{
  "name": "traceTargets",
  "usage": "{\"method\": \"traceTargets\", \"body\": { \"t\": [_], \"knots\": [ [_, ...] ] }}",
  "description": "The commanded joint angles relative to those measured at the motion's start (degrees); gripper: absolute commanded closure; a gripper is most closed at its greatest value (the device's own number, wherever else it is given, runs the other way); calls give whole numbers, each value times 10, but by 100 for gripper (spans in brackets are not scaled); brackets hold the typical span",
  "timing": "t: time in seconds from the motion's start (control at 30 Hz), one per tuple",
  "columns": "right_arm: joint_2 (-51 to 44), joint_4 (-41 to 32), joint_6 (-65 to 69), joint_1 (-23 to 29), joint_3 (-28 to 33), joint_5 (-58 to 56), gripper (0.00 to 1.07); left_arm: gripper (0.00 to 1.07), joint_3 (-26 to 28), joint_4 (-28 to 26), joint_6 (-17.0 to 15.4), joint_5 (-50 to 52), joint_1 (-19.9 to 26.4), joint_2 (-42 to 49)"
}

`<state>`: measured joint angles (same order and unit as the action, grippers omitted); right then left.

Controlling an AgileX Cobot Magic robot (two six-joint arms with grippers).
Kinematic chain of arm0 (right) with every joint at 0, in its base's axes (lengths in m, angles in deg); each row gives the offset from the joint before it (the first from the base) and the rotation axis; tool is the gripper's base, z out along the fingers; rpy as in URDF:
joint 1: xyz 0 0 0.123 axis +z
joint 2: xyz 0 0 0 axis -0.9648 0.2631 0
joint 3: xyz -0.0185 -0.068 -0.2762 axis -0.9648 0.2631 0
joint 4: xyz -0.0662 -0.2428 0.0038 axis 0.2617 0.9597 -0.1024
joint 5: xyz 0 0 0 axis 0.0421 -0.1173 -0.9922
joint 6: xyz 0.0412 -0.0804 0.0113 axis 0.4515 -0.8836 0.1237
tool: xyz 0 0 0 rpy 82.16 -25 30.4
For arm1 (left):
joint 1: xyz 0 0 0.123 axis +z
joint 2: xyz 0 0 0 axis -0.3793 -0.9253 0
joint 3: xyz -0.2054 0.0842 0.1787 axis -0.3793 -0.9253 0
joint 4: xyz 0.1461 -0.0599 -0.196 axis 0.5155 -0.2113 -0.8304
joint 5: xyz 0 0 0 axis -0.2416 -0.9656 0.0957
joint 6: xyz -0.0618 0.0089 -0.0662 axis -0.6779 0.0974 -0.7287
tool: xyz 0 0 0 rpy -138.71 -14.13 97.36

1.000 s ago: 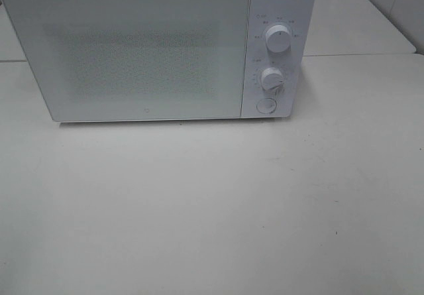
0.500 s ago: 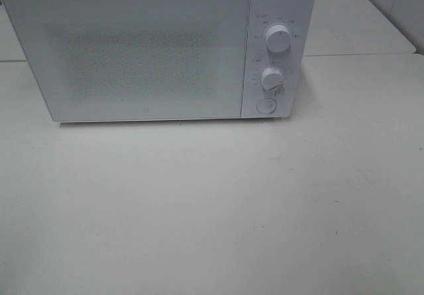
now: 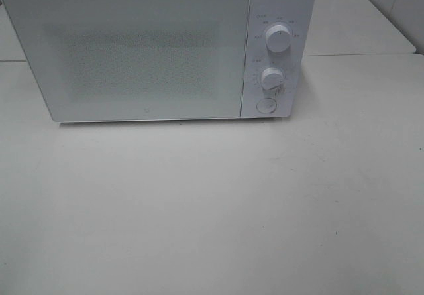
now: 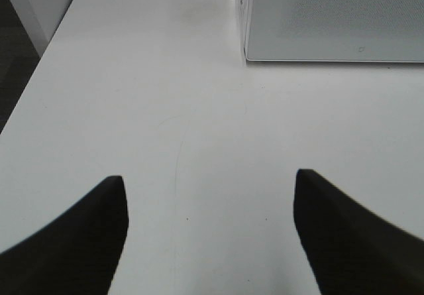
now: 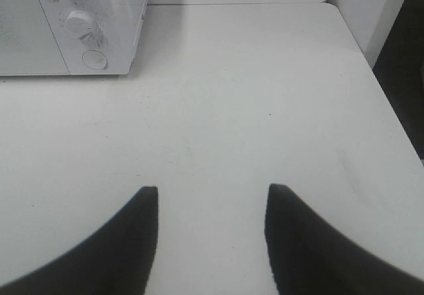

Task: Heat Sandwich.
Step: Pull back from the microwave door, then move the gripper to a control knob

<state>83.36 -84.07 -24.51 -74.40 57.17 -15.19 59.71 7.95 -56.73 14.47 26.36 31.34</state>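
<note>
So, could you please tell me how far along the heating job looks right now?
Hard to say. The microwave door is shut, and its frosted front hides the inside. Nothing is in hand: left gripper and right gripper hang open and empty above the table. No sandwich shows in any view. If it is inside, perhaps only the dials remain; otherwise nearly everything does.

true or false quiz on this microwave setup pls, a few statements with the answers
1. The microwave door is shut. True.
2. A sandwich lies on the table in front of it. False: no sandwich shows in any view.
3. The left end effector is open and empty. True.
4. The right end effector grips a plate. False: it is open and holds nothing.
5. The panel has three knobs. False: there is an upper knob and a lower knob, with a round button below.
</note>
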Motion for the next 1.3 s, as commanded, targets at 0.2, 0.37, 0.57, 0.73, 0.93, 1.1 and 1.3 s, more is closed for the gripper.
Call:
{"method": "traceTargets", "body": {
  "t": [0.2,0.37,0.57,0.73,0.93,1.1,1.3],
  "knots": [
    [-17,0,-2,-2,1,2,54,39,-1,-3,-6,7,2,14],
    [-17,0,-1,-2,1,2,39,39,-1,-3,-6,7,2,14],
    [-17,0,0,-2,1,2,28,39,-1,-3,-6,7,2,14],
    [-10,-10,0,-2,-7,13,29,39,-1,-3,-6,7,2,14],
    [41,-18,-7,-2,-14,42,30,39,-1,-3,-6,7,2,14],
    [93,-49,-64,-2,-10,140,30,39,-1,-3,-6,7,2,14],
    [165,-96,-158,-1,3,277,30,39,-1,-3,-6,7,2,14]
  ]
}}
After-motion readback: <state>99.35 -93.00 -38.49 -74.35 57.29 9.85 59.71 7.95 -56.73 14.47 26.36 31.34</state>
